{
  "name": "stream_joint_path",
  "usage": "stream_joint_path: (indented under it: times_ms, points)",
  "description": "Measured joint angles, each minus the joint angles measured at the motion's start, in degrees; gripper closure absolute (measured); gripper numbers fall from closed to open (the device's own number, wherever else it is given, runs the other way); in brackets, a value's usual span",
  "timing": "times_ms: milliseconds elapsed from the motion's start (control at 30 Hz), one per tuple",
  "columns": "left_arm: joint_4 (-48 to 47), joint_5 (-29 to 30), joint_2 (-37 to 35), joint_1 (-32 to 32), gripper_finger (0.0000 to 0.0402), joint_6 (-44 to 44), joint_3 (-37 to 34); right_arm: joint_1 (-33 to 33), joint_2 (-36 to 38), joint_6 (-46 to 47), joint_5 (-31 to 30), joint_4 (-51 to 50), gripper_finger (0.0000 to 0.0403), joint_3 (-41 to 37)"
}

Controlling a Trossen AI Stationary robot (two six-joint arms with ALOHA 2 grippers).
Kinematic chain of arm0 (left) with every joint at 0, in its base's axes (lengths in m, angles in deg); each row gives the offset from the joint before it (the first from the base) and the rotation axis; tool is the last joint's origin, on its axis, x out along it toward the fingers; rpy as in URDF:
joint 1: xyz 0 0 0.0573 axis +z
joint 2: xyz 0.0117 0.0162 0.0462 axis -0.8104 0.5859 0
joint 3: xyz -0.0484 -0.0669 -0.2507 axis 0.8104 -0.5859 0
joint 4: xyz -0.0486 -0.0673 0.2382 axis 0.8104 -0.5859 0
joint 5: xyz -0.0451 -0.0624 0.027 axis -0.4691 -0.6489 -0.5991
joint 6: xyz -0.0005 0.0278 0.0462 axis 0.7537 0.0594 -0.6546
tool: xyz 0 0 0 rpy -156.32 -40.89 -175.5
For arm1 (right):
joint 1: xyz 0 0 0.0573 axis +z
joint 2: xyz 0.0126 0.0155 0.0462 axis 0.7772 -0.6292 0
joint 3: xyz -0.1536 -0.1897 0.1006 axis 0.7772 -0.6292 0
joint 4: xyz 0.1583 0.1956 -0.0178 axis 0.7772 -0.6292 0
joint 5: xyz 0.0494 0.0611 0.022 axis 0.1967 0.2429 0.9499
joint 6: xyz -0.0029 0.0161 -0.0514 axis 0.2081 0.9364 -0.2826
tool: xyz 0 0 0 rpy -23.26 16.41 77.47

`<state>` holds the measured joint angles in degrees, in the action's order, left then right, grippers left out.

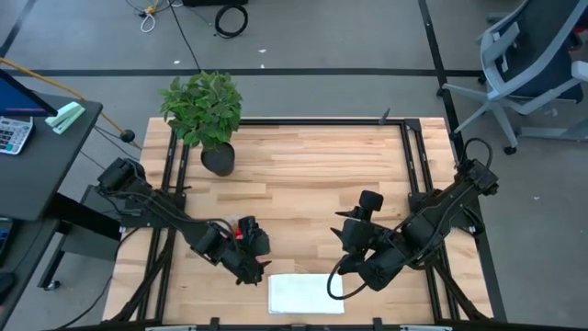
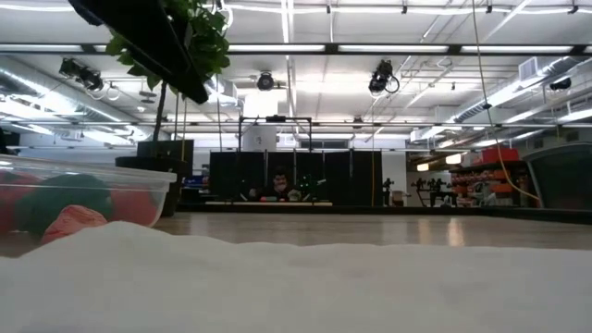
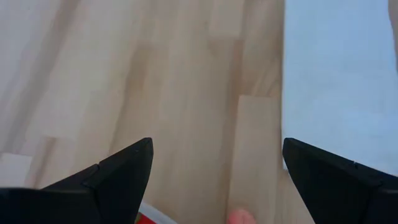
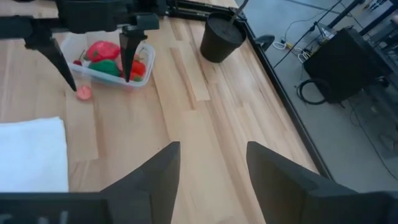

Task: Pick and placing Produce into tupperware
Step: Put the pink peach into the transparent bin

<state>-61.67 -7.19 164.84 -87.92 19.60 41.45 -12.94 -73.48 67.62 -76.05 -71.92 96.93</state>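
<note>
The clear tupperware (image 4: pixel 112 62) stands on the table near its left front, with red and green produce inside; it also shows in the low view (image 2: pixel 83 199). One pink piece of produce (image 4: pixel 84 93) lies on the wood just outside the tub, beside the white sheet. My left gripper (image 4: pixel 93 74) hangs open above that piece, fingers pointing down, one on each side of it and clear of it. The piece shows at the lower edge of the left wrist view (image 3: pixel 239 218). My right gripper (image 4: pixel 211 155) is open and empty, high over the table's right middle (image 1: pixel 344 237).
A flat white sheet (image 1: pixel 306 294) lies at the front edge, right of the tub. A potted plant in a black pot (image 1: pixel 218 158) stands at the far left. Bare wood lies between the two arms and toward the far edge.
</note>
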Motion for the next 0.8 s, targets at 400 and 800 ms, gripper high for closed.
stream_joint_path:
  times_ms: [400,800]
  points:
    - [-0.37,-15.97,3.31,-2.37,0.0050,-7.12,0.00,0.00,0.00,1.76,0.02,0.16,0.0209,-5.27]
    - [-0.83,-16.03,11.71,-2.89,0.0115,-10.55,0.00,0.00,0.00,4.64,-0.01,0.14,0.0208,-8.07]
